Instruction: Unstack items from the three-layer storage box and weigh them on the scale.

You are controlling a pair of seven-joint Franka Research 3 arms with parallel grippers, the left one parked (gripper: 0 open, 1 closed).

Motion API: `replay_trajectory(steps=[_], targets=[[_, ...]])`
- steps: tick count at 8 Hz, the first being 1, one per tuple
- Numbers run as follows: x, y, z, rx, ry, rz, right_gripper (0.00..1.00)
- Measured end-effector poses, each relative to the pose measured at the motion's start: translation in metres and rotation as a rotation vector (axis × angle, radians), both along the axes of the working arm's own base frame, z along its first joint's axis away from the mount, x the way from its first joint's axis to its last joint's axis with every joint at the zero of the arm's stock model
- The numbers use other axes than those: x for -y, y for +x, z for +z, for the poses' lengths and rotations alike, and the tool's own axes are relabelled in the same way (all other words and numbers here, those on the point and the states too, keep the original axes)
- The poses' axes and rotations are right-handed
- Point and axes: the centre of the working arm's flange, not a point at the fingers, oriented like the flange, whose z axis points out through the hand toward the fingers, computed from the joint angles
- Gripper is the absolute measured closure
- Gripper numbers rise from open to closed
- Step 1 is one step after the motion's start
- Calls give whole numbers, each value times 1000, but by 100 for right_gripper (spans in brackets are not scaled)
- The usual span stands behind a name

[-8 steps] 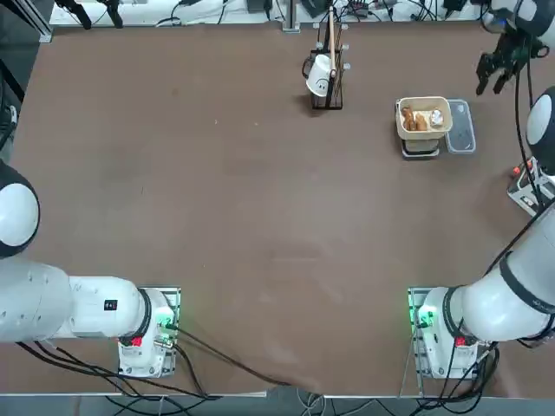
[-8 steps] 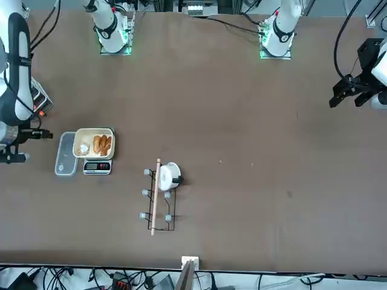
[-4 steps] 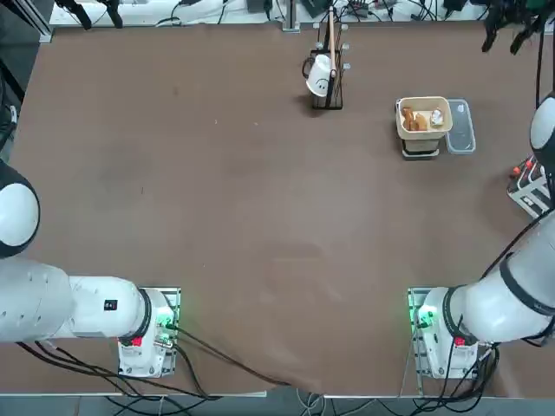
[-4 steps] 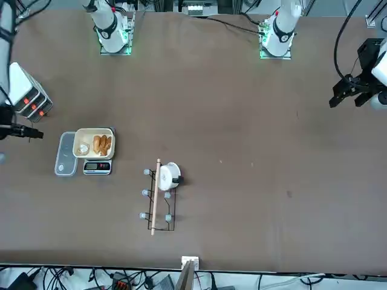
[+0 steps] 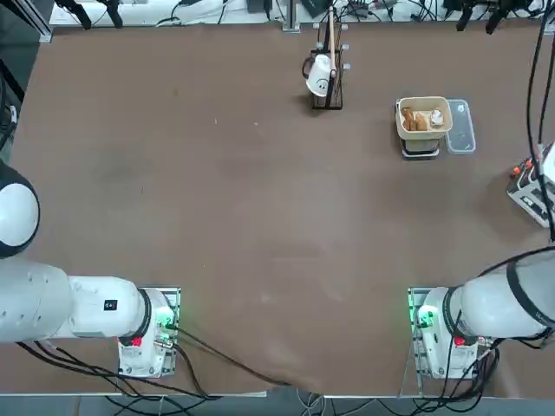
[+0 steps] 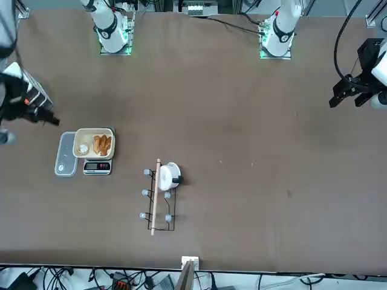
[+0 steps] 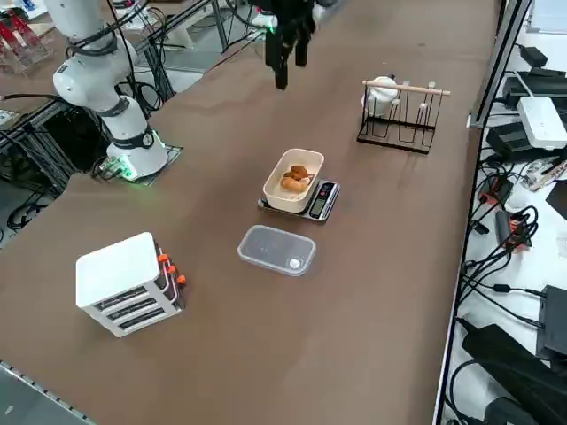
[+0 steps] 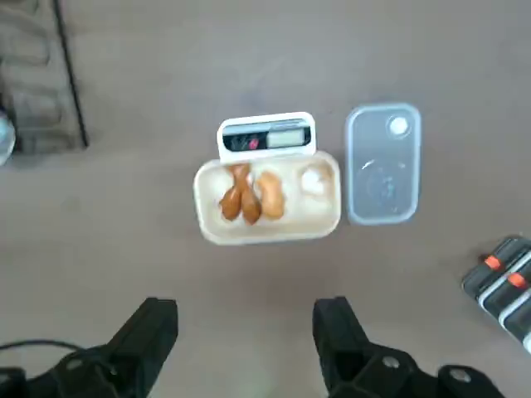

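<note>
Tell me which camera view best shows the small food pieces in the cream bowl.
The right wrist view: three orange-brown pieces and one whitish piece lie in the cream bowl, beyond the open right gripper. Top, front and right side views show them only as tiny blobs.

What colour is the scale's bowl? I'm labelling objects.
Cream, clearest in the right wrist view: bowl.

No legible text, label, brand or number anywhere. Display of the scale (image 8: 266, 138) visible, digits unreadable. Right gripper (image 8: 249, 340) unmarked, raised high above the table.
</note>
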Motion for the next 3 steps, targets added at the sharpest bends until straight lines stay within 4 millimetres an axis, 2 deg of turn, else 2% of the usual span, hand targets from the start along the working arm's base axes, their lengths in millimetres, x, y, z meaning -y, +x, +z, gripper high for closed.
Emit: replay_trajectory(steps=[2,3], targets=[[-22,-37,8,-9,-27,55,0],[-23,-44,9,-10,-30,60,0]])
